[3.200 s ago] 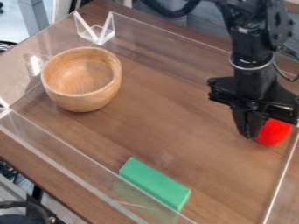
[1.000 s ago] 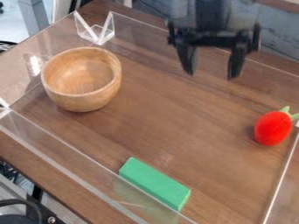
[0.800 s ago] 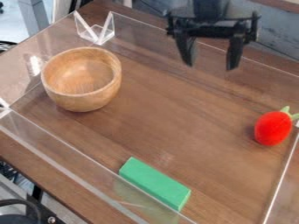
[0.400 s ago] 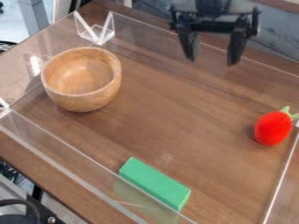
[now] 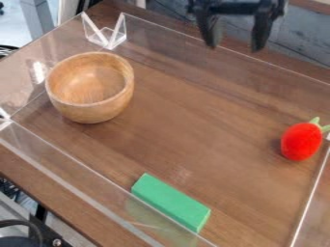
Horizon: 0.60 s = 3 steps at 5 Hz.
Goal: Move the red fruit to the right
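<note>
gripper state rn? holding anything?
Gripper: open, holding nothing, up at the far edge of the table; red fruit lies apart from it on the table's right side.

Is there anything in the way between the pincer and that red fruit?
Nothing visible: only bare tabletop lies between the open pincer and the red fruit. The wooden bowl and green block sit off to the side.
</note>
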Available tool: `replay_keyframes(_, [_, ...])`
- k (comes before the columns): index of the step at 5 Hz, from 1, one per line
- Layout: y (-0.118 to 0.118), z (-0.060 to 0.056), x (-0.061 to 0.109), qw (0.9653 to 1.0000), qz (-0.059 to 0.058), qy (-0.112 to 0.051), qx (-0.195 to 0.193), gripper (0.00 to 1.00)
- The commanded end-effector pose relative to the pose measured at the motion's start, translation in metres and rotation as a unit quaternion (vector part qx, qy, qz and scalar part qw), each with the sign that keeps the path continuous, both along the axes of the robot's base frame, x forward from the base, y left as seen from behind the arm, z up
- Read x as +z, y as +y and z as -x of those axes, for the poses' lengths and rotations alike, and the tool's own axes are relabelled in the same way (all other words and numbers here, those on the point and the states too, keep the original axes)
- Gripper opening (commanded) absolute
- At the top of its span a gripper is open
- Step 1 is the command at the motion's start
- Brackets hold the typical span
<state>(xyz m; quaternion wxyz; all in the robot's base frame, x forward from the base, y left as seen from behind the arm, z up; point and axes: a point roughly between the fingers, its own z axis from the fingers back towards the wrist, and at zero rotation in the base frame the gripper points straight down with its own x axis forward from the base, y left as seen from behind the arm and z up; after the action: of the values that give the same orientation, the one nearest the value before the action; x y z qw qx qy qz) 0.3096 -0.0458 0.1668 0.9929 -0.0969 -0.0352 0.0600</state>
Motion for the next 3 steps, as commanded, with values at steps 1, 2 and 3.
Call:
replay_keyframes(1, [-0.011, -0.013, 0.024, 0.9993, 0.011, -0.022, -0.028, 1.0])
replay_keyframes(2, [-0.033, -0.019, 0.021, 0.998, 0.021, -0.021, -0.056, 1.0])
replay_keyframes(3, [-0.051, -0.026, 0.013, 0.9966, 0.027, -0.017, -0.076, 0.0])
